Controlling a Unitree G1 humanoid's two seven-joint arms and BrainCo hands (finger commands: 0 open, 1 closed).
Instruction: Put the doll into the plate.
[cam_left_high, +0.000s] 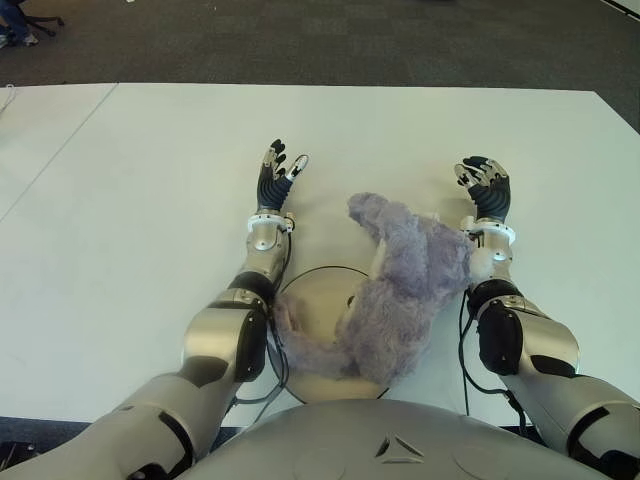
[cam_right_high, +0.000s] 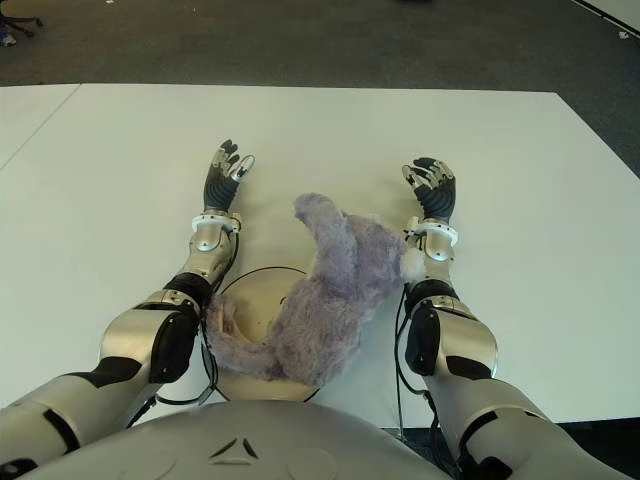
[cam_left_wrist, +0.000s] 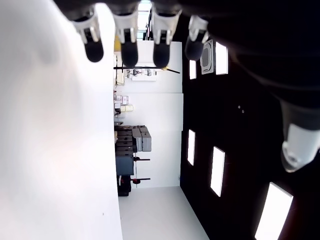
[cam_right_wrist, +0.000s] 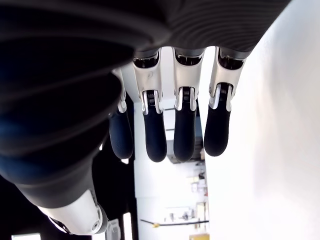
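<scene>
A fluffy grey-purple doll (cam_left_high: 400, 290) lies across the round tan plate (cam_left_high: 315, 300) near the table's front edge, its upper part hanging over the plate's right rim onto the table. My left hand (cam_left_high: 277, 172) is beyond the plate on the left, fingers spread and holding nothing. My right hand (cam_left_high: 485, 185) is to the doll's right and farther out, fingers relaxed and empty. In both wrist views the fingers (cam_right_wrist: 155, 135) extend with nothing between them.
The white table (cam_left_high: 150, 200) stretches wide to the left and far side. A seam runs across its left part. Dark carpet (cam_left_high: 350, 40) lies beyond the far edge. Cables hang by my forearms near the plate.
</scene>
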